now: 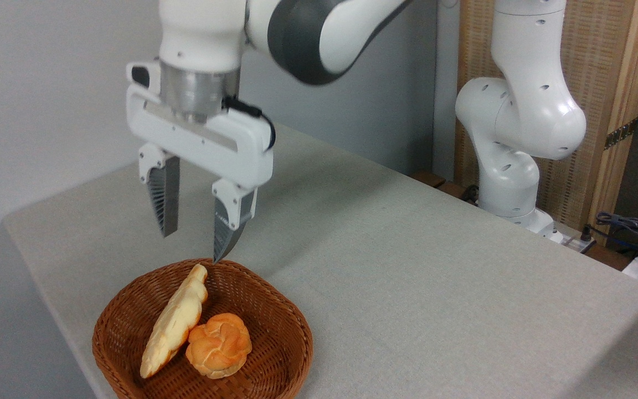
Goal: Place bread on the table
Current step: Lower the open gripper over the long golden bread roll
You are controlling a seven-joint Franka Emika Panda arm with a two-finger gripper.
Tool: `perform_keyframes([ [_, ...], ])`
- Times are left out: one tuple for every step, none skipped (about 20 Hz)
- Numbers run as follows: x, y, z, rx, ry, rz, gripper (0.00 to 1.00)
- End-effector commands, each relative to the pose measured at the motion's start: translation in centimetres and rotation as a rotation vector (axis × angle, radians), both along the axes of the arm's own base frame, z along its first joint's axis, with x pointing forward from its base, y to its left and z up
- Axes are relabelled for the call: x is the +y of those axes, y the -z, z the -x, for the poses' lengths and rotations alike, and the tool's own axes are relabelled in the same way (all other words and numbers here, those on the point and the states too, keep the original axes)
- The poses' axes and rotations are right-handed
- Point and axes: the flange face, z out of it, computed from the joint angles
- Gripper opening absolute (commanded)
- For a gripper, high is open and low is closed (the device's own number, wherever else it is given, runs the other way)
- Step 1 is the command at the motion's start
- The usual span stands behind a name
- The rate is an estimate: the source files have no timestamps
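reach | two-finger gripper (194, 244) spread, empty, above brown wicker basket (291, 338) at 12 o'clock | straddle long pale twisted bread (175, 321) mid-length, clear of round orange bun (219, 344)

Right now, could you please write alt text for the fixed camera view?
A robot's open hand hovers above a basket holding a long twisted loaf and a round bun, on a grey table.

Pale grey wall (47, 83) — slatted wooden panel (601, 55)
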Motion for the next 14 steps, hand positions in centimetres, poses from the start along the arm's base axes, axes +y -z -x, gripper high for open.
perform_keyframes([
  [0.1,2.4,-1.8,0.017,-0.151,0.085,1.0],
  [0.0,3.3,-2.1,0.036,-0.173,0.101,1.0],
  [0.0,4.2,-2.4,0.052,-0.181,0.111,1.0],
  [-0.1,5.1,-2.6,0.067,-0.184,0.116,1.0],
  [-0.1,6.1,-2.8,0.082,-0.183,0.111,1.0],
  [-0.4,6.9,-3.0,0.094,-0.178,0.106,1.0],
  [-0.4,7.4,-3.2,0.103,-0.178,0.104,1.0],
  [-0.4,7.7,-3.3,0.097,-0.181,0.103,1.0],
  [-0.4,7.9,-3.6,0.086,-0.187,0.105,1.0],
  [-0.3,8.0,-3.7,0.08,-0.19,0.106,1.0],
  [-0.4,8.4,-3.8,0.085,-0.19,0.103,1.0],
  [-0.3,8.7,-3.9,0.088,-0.19,0.101,1.0],
  [-0.4,9.1,-4.0,0.092,-0.187,0.1,0.91],
  [-0.6,9.3,-4.0,0.094,-0.185,0.097,0.83],
])
